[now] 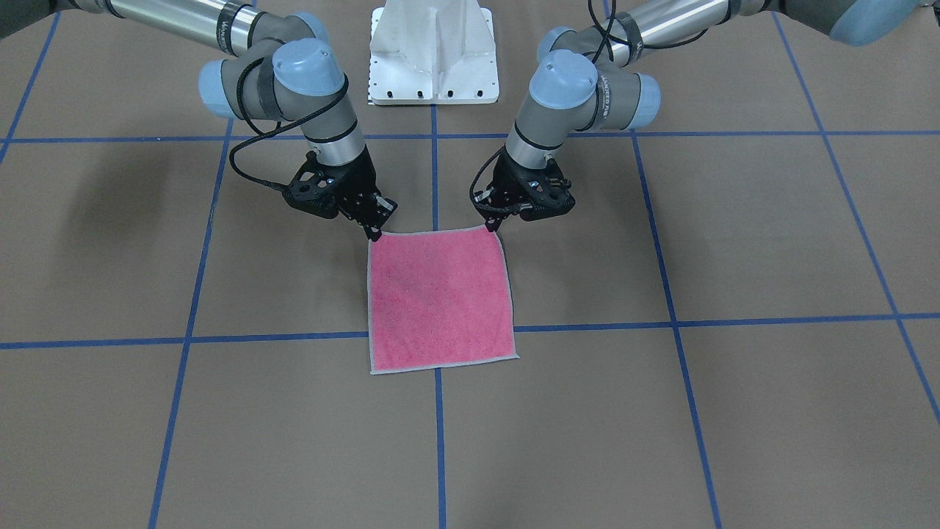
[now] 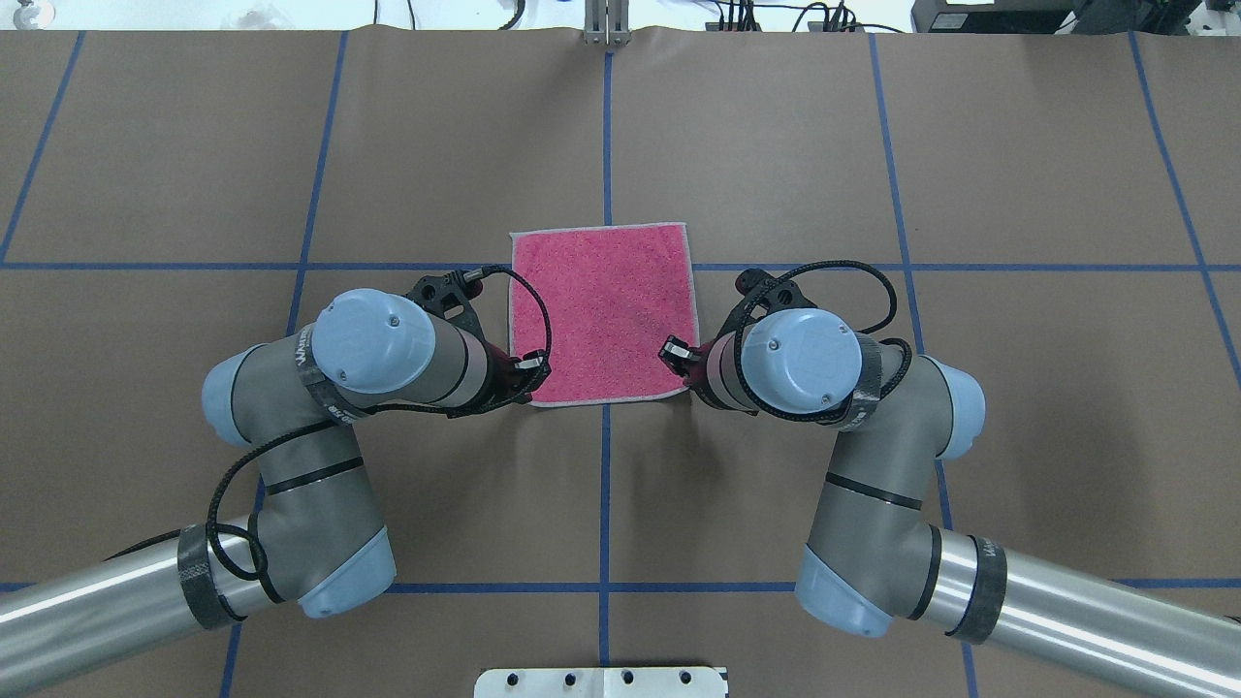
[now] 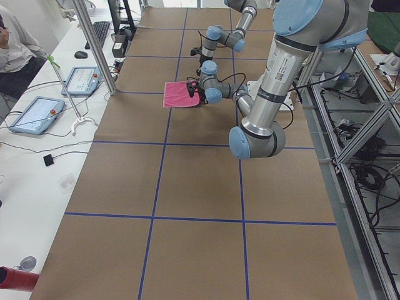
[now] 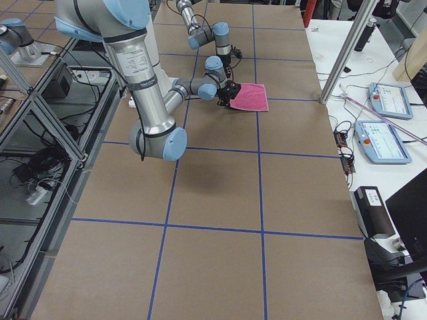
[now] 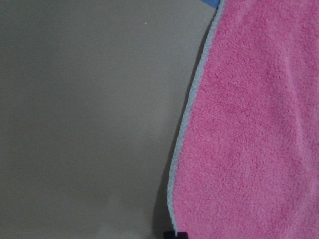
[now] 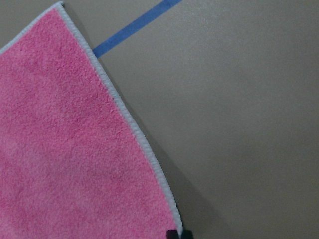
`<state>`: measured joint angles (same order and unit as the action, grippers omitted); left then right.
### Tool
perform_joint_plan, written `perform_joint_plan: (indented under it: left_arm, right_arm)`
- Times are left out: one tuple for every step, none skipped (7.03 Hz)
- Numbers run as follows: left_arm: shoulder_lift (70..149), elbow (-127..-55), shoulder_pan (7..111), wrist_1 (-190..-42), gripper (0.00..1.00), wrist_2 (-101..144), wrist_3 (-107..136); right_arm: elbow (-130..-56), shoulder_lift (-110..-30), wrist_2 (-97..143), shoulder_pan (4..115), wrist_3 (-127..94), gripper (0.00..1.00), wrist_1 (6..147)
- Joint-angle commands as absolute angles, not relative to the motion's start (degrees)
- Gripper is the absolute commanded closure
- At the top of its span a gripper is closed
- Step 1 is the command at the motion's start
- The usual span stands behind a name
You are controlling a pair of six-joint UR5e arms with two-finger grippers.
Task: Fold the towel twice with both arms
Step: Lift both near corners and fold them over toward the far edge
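The towel (image 1: 439,301) lies flat, pink face up, near the middle of the brown table (image 1: 734,242); it also shows in the overhead view (image 2: 606,310). My left gripper (image 1: 492,220) (image 2: 528,373) is shut on the towel's corner nearest the robot on my left. My right gripper (image 1: 374,231) (image 2: 674,351) is shut on the other near corner. In the left wrist view the towel (image 5: 249,124) has its light grey edge running down to the fingertips (image 5: 175,234), with a shadow under it. The right wrist view shows the towel (image 6: 60,139) the same way at the fingertips (image 6: 173,233).
The white pedestal base (image 1: 433,55) stands behind the arms. Blue tape lines (image 1: 440,441) grid the table. A side bench with control tablets (image 3: 31,115) (image 4: 383,140) runs along the far side, with a seated person (image 3: 12,44) there.
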<state>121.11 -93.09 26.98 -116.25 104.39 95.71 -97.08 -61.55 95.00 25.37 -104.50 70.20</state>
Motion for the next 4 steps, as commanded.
perform_joint_plan:
  left_arm:
    - [121.0,-96.8,27.3,-115.8,1.0,107.7,95.7]
    - [121.2,-96.9,27.3,-115.9,1.0,107.8,95.8]
    - [121.2,-96.9,27.9,-115.9,1.0,107.7,95.7]
    - [121.3,-96.9,29.4,-115.8,1.0,107.8,95.7]
  right_arm:
    - [-103.4,-63.4,95.3,25.6,-104.4,1.0,73.2]
    - [-107.2,-63.3,95.4,25.3,-104.4,1.0,77.8]
    - [-106.9,-63.1,95.4,25.1,-104.4,1.0,78.2]
    - [-106.4,-63.3,94.9,25.1,-103.5,1.0,77.6]
